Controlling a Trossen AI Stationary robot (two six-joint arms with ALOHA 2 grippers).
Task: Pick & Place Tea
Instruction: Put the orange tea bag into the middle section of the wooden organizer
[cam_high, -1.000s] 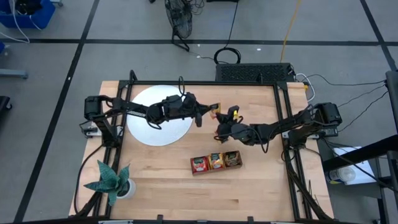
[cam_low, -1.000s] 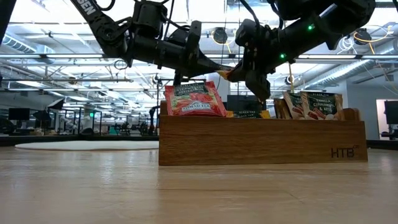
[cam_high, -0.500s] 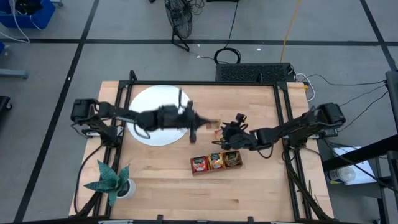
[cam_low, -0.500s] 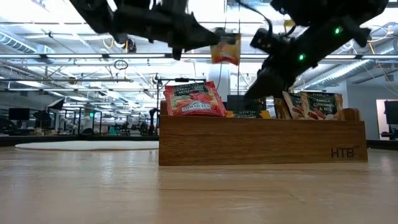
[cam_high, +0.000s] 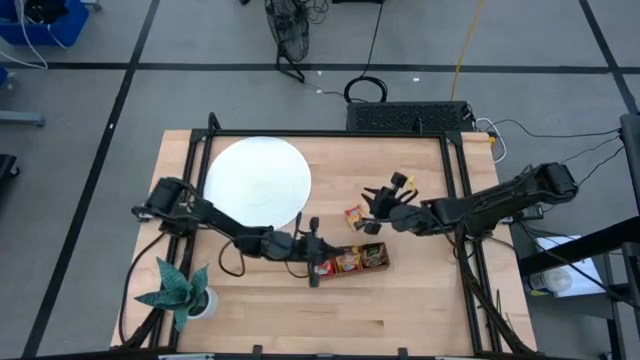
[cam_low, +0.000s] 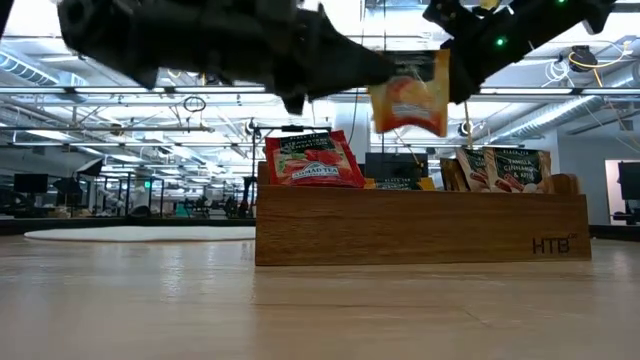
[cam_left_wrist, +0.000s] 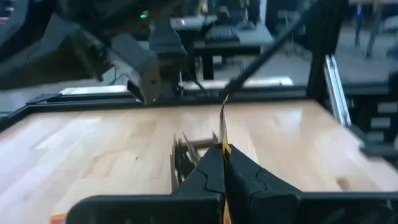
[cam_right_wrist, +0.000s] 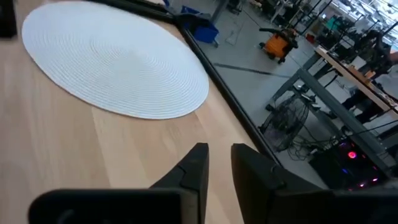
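Up off the table, left claw (cam_high: 318, 258) clamped.

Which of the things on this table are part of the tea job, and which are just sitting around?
Part of the job:
orange sachet, pinched in the left gripper
other sachets standing in the wooden tray
the tray itself, likely where the tea goes

Just lying about:
white disc
potted plant
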